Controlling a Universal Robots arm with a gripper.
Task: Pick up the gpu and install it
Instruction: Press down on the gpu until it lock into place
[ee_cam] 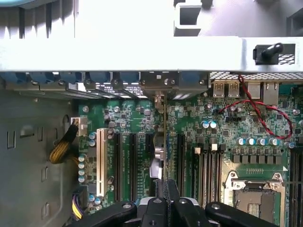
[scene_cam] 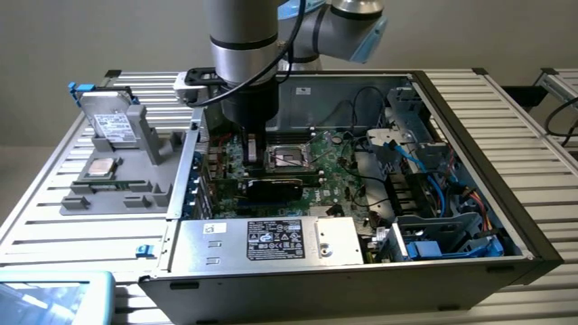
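The gpu (scene_cam: 271, 187) stands on edge on the motherboard (scene_cam: 339, 172) inside the open computer case (scene_cam: 470, 135), its black fan block facing the front. In the wrist view the gpu (ee_cam: 164, 142) shows edge-on as a thin green card lined up along a black expansion slot. Its metal bracket end (ee_cam: 158, 84) reaches the case's rear wall. My gripper (scene_cam: 256, 159) comes straight down from above and my gripper (ee_cam: 165, 201) is shut on the card's upper edge, black fingers (ee_cam: 182, 208) pressed on either side.
A silver power supply (scene_cam: 271, 240) fills the case's front corner. The CPU socket (scene_cam: 289, 156) lies just beyond the card, with cables and drive bays (scene_cam: 434, 223) to the exterior view's right. A grey parts fixture (scene_cam: 113, 183) with a hard drive (scene_cam: 113, 125) sits outside.
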